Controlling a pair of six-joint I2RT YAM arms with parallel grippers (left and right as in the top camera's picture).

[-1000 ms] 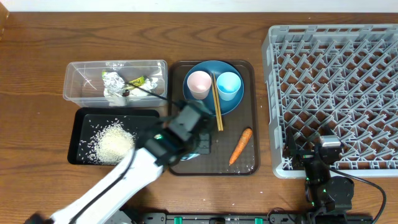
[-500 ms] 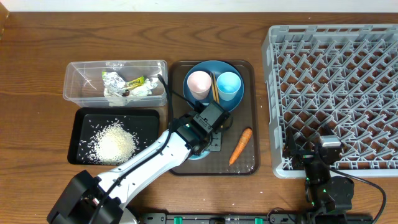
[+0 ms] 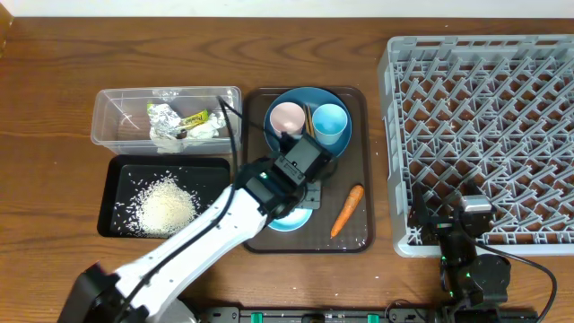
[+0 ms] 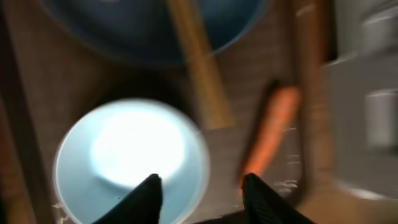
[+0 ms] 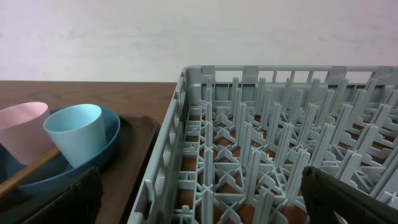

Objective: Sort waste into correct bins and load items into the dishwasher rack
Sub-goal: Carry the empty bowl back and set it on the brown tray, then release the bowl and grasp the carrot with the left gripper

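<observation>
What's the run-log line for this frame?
left gripper: open over small white-and-pale-blue bowl on flat brown tray | right gripper: open, empty, by grey plastic dishwasher rack | orange carrot: on tray

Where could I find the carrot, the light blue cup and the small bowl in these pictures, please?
carrot [image 3: 346, 210]: overhead view, middle of its orange body.
light blue cup [image 5: 76, 137]: right wrist view, on its outer wall.
small bowl [image 4: 134, 146]: left wrist view, on its pale inside floor.

Overhead faces straight down; left wrist close above the tray; right wrist low, level beside the rack; all share the plate.
</observation>
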